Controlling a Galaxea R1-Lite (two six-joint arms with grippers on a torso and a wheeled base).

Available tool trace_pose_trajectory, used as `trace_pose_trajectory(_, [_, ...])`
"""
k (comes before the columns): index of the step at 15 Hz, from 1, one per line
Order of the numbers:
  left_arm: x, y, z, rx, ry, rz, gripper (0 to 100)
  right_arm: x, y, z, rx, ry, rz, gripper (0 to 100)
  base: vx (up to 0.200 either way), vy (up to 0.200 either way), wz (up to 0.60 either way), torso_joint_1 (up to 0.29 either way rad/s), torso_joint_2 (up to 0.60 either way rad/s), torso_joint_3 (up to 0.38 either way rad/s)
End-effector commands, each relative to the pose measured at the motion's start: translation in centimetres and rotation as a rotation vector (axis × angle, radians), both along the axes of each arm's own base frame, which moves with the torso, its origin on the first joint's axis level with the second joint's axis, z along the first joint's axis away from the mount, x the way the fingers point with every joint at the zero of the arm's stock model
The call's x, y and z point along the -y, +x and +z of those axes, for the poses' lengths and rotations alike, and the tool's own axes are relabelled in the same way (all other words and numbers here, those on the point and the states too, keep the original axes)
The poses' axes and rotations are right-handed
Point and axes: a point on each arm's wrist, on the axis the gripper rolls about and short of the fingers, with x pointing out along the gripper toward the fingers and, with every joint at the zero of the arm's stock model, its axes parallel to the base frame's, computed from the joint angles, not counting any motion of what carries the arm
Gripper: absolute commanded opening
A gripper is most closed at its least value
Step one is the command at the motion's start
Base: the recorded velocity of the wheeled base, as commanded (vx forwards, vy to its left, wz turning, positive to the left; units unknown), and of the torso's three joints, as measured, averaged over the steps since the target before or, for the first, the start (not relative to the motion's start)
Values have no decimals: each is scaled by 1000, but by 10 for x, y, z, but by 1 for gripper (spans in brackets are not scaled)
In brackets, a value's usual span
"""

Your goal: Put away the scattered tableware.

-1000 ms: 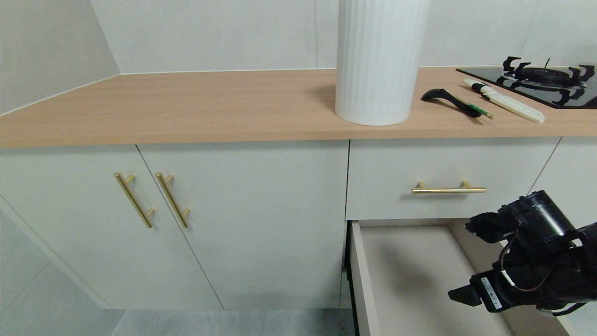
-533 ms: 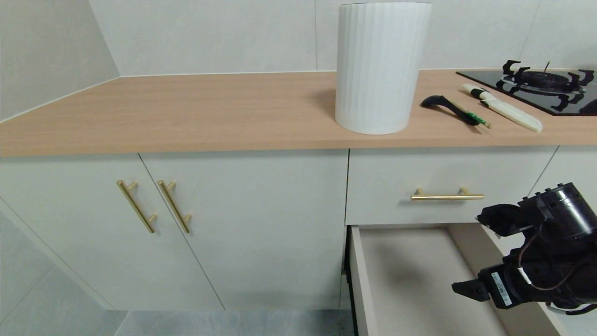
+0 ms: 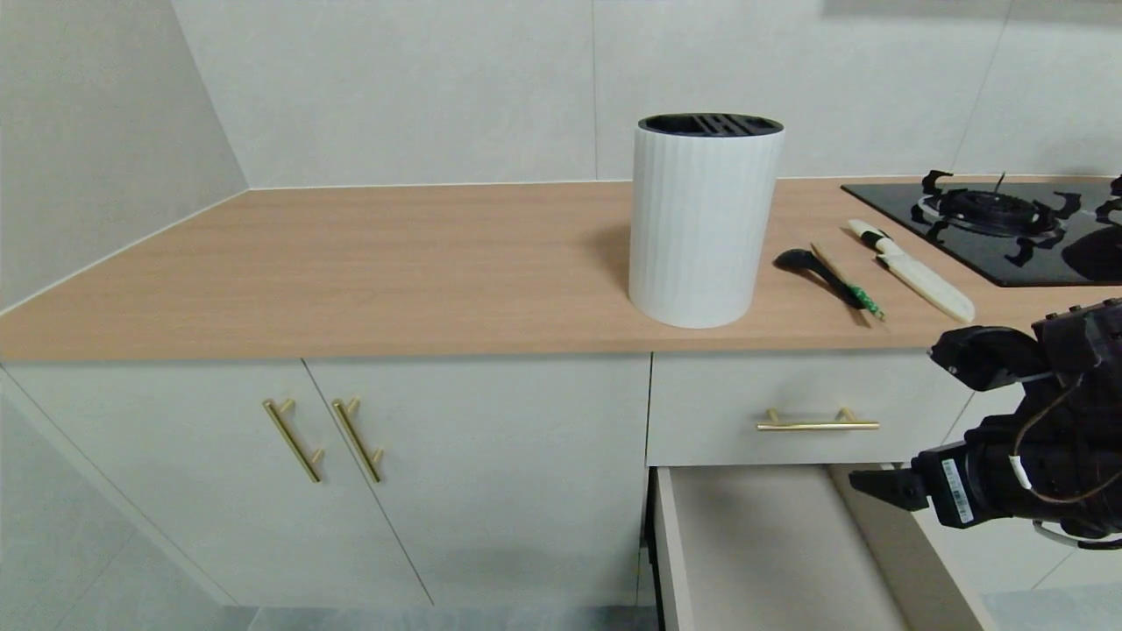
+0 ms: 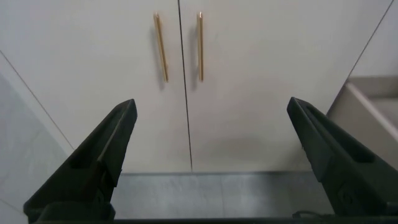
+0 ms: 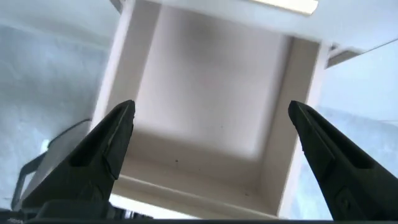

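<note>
Head view has tilted up over the last sec: the whole scene sits lower in frame, and the slotted top of the holder, cut off before, is now in shot. That's the camera moving, not the things. Nothing on the tabletop [image 3: 394,263] has shifted vs. its neighbours.

Real change, biggest first:
- Drawer [image 3: 671,543] under the tabletop's right part is pulled out and bare inside, same as before. The upper drawer w/ the gold handle is shut.
- White ribbed holder [image 3: 706,237] stands upright near the front edge, right of centre, unmoved.
- Right gripper [image 3: 894,416] has risen. It was down over the open drawer, below the gold handle; now it's a little higher, off the front edge toward the right end. Fingers spread wide, nothing between them. The right wrist view looks down into the bare drawer.
- Left gripper [image 4: 211,149] is also spread and unloaded, low in front of the double cabinet doors [image 4: 186,93].
- Knife [image 3: 920,280] lies flat near the front edge, between the hob [image 3: 982,223] and the ladle [image 3: 820,272]. The ladle is just beside the holder, w/ a thin green-banded stick [image 3: 868,305] alongside its handle.

Meaning, prob.: drawer step is done, right arm is coming up for the first pick. No item stored yet.
</note>
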Motion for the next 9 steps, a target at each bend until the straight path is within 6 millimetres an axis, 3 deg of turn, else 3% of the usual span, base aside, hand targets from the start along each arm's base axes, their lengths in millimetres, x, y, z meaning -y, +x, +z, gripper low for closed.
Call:
trace_pose_trajectory(1, [0, 0, 0, -1, 0, 1, 100, -3, 10, 13, 45, 18, -4, 100, 0, 0, 0, 178, -466, -276])
trace_pose_trajectory(4, [0, 0, 0, -1, 0, 1, 100, -6, 30, 34, 112, 39, -22, 100, 0, 0, 0, 89, -220, -133])
trace_pose_trajectory(8, [0, 0, 0, -1, 0, 1, 100, -8, 40, 47, 173, 68, -40, 100, 0, 0, 0, 7, -13, -10])
trace_pose_trajectory(9, [0, 0, 0, -1, 0, 1, 100, -10, 48, 55, 226, 140, -121, 100, 0, 0, 0, 0, 0, 0])
